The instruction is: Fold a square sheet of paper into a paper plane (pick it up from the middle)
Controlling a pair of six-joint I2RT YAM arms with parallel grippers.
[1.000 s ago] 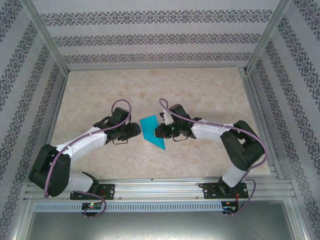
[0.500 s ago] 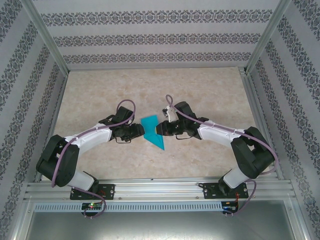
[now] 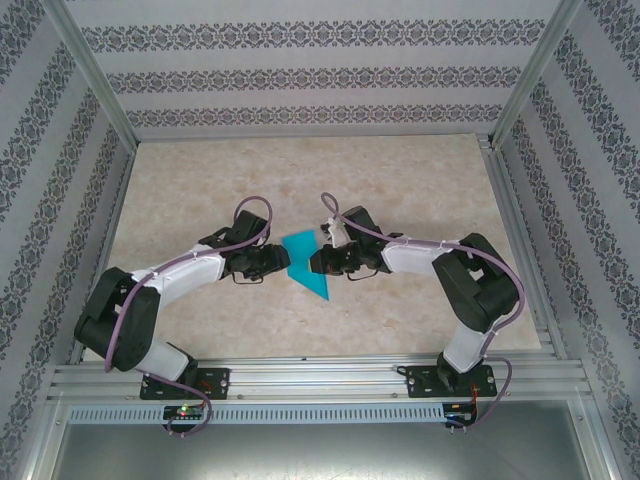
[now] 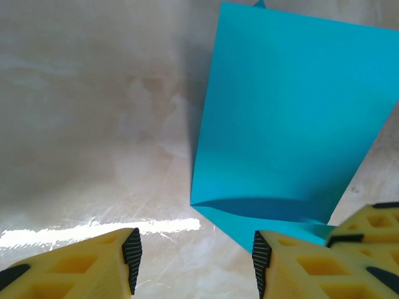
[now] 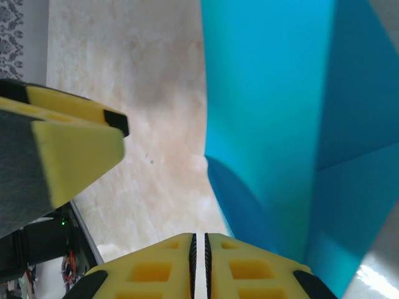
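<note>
**Folded teal sheet sits between two end effectors**

The sheet of paper (image 3: pixel 302 256) lies near the middle of the marbled surface (image 3: pixel 400 180), partly folded, with one flap raised off the surface and a pointed corner toward the arm bases. The left end effector (image 4: pixel 194 261) faces it from the left with its fingers well apart and nothing between them; one finger (image 4: pixel 265 265) is just beside the sheet's near corner. The right end effector (image 5: pixel 199 255) meets the sheet from the right with its pads nearly closed, close against the fold. Whether any paper is pinched between them cannot be told.
</note>
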